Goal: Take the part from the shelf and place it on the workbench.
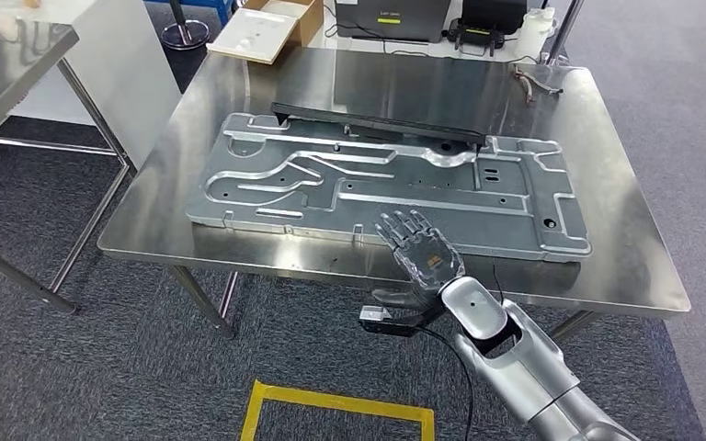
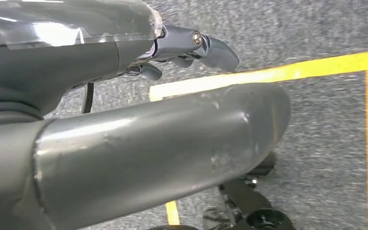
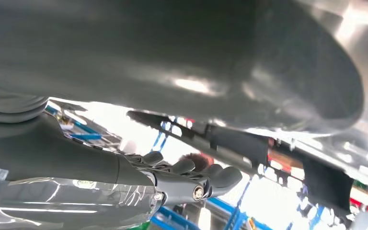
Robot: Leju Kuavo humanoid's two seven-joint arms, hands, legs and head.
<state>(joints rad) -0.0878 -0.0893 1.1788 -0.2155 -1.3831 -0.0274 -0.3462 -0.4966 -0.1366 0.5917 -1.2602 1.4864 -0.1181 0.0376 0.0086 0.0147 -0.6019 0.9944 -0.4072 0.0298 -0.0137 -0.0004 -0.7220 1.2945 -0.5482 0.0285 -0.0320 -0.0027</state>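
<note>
Low in the frame's centre-right, the right hand (image 1: 420, 250) hovers at the workbench (image 1: 620, 266) near edge, fingers spread, holding nothing. Beyond it, mid-frame, the part (image 1: 386, 180) lies flat on the bench. The left hand (image 2: 187, 48) hangs over carpet, fingers curled, empty.

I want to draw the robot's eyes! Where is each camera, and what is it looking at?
Head view: high on the body, looking down at the steel workbench with the big metal part; the right hand reaches over the part's near edge.
Left wrist view: behind the left hand, facing carpet and yellow floor tape.
Right wrist view: behind the right hand, looking across the part.
Shared: head and right wrist views show the right hand.
</note>
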